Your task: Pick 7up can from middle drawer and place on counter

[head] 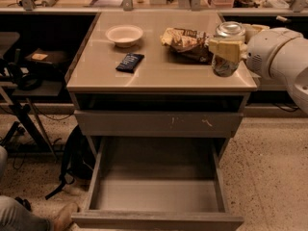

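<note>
The 7up can [225, 62], with a shiny silver lid and dark greenish body, is held upright over the right front of the counter [159, 71]. My gripper [227, 48] comes in from the right on a white arm and is shut on the can, its pale fingers [226, 49] wrapped around the can's upper half. I cannot tell whether the can's base touches the countertop. The middle drawer [159, 220] is pulled fully out below, its grey inside bare.
A white bowl [124, 35] sits at the back left of the counter, a flat dark-blue packet [130, 62] in front of it, a brown-and-yellow snack bag [187, 41] just left of the can. A scratched drawer front [159, 123] is shut above the open drawer. A person's leg [24, 215] shows bottom left.
</note>
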